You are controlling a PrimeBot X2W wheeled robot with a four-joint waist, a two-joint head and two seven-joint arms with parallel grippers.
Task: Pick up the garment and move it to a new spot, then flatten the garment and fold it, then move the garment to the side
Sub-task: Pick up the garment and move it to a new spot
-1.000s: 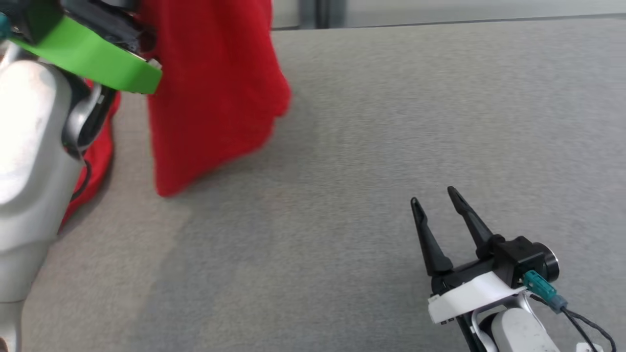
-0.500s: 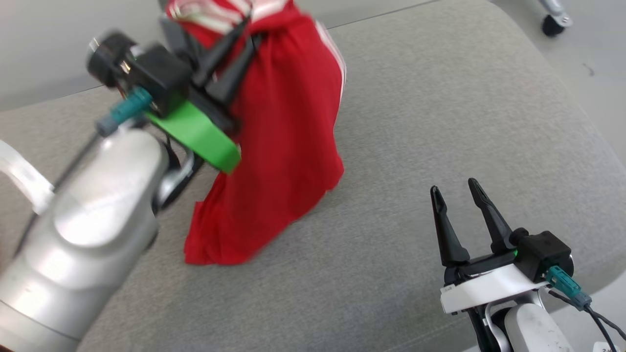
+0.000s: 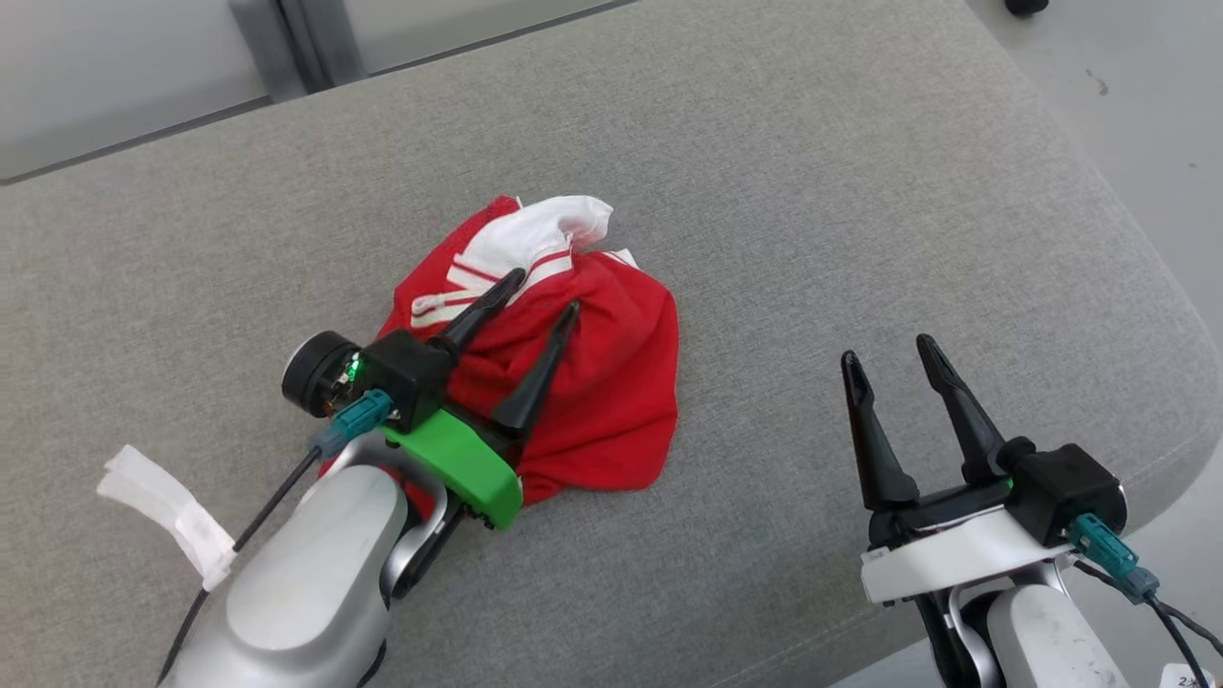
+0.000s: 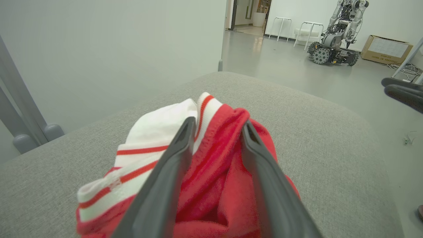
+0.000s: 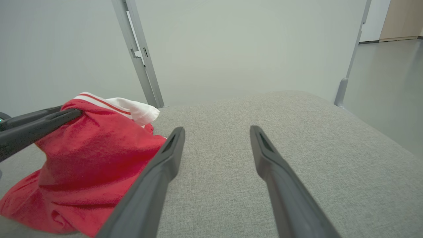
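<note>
We are looking at a grey upholstered bench point(image 3: 860, 191) with rounded corners, set before a pale wall. In the left wrist view the open floor behind it holds another wheeled robot point(image 4: 337, 33) and a cardboard box point(image 4: 386, 49).

The red garment point(image 3: 611, 382) lies in a crumpled heap near the middle of the bench, with its white striped trim point(image 3: 545, 225) on the far side. The left end effector point(image 3: 545, 291) lies low over the heap, fingers parted. A ridge of red cloth stands between them, and we judge it loose rather than pinched. The right end effector point(image 3: 884, 349) hovers empty, fingers spread, well apart from the cloth at the near right.

We think the main risk is that ridge. If the left arm lifts away carelessly, a finger may snag the knit and drag the heap askew. Flattening is the next worry, because the hems are buried. A grasp taken blind could catch several layers and tighten the bundle. Spreading it rightward could let cloth slide over the rounded edge.
</note>
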